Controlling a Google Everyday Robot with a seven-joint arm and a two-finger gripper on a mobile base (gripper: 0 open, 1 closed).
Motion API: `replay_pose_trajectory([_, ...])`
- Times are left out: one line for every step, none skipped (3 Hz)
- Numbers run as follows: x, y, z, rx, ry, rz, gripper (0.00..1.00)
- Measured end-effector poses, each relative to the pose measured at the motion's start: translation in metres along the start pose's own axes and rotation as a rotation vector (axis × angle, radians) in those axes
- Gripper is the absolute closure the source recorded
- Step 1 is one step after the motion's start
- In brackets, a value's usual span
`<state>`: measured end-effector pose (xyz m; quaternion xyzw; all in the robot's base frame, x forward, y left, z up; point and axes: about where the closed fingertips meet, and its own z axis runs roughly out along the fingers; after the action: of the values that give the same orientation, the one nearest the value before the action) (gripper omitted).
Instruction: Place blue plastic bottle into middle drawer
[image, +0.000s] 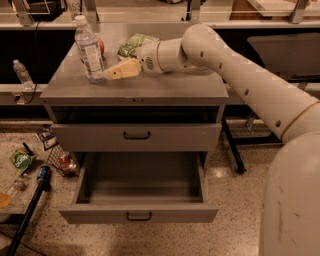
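The blue plastic bottle (89, 50) stands upright on the left of the grey cabinet's top (165, 90). It is clear, with a white cap and a pale label. My gripper (120, 70) reaches in from the right at the height of the bottle's lower body, its tip just to the right of the bottle and close to it or touching it. The middle drawer (140, 186), the lowest one, is pulled open and nothing shows inside it. The drawer above (135, 136) is shut.
A green bag (135, 44) lies on the top behind my gripper, and a red thing (101, 46) peeks out behind the bottle. A small clear bottle (21, 74) stands on a ledge to the left. Litter (21, 160) and a black pole (27, 215) lie on the floor to the left.
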<state>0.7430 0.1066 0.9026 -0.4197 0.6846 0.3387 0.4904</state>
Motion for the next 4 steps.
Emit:
replay_pose_trajectory([0.001,-0.019,0.021,0.007,-0.023,0.032,0.00])
replay_pose_trajectory([-0.005,-0.032,0.043,0.026,-0.043,0.048,0.00])
replay_pose_trajectory([-0.020,-0.027,0.066,0.050,-0.046,0.017,0.00])
replay_pose_trajectory([-0.041,-0.013,0.085,0.046,-0.075,-0.003,0.00])
